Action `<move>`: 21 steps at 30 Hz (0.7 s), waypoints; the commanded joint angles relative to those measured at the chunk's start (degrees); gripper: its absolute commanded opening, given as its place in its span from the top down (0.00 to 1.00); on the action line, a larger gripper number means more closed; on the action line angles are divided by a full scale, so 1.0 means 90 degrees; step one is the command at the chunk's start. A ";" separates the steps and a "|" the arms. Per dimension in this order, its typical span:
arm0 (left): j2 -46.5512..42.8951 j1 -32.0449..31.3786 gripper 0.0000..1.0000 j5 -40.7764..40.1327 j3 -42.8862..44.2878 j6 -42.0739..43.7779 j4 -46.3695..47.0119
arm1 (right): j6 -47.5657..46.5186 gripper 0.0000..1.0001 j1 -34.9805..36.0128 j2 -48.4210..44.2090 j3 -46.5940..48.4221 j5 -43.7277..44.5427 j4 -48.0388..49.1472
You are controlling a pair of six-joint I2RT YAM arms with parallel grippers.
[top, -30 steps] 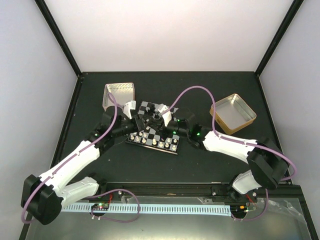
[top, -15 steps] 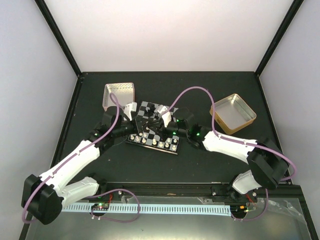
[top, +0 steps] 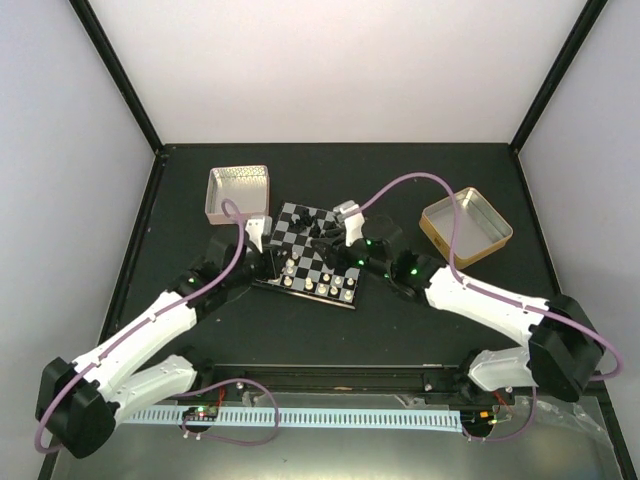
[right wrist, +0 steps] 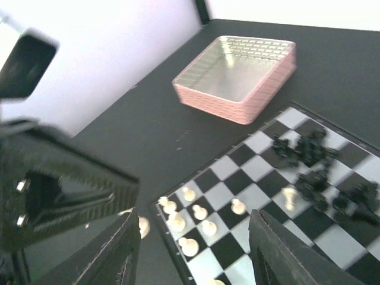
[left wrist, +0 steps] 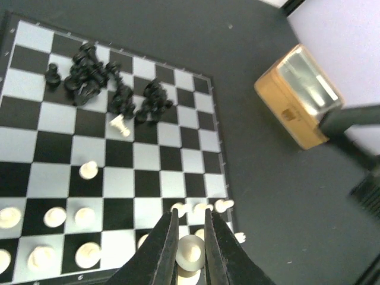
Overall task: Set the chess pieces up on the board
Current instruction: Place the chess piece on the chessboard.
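Tools differ: left tool [left wrist: 190, 224] pinches a cream-white piece [left wrist: 191, 252] (over the board [left wrist: 107, 155]), right tool [right wrist: 192, 240] stands open.

A dark table [top: 420, 180] carries the board [top: 297, 221] in the middle, a pink tin [top: 238, 190] far-left, and a gold tin [top: 465, 226] right.

Checkered black-white board [left wrist: 107, 153]; cream pieces [left wrist: 89, 170]; black pieces [left wrist: 89, 71]; pink tin [right wrist: 237, 102]; gold tin [left wrist: 290, 114].
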 commanded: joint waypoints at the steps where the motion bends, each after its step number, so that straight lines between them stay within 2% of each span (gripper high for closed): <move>1: 0.0052 -0.0504 0.98 -0.1154 -0.0338 0.0396 0.0110 | 0.0990 0.49 -0.0016 -0.0238 -0.0272 0.1543 -0.0709; 5: 0.0243 -0.1153 0.97 -0.1878 -0.0687 0.0483 0.0482 | 0.1533 0.49 -0.0026 0.0032 -0.0220 0.2164 -0.1083; 9: 0.0501 -0.1583 0.97 -0.2413 -0.1062 0.0429 0.1014 | 0.1727 0.50 -0.0023 0.0417 -0.0083 0.1984 -0.1207; 21: 0.1106 -0.1827 0.96 -0.2647 -0.1685 0.0699 0.2628 | 0.1814 0.50 -0.0021 0.0601 -0.0019 0.1887 -0.1171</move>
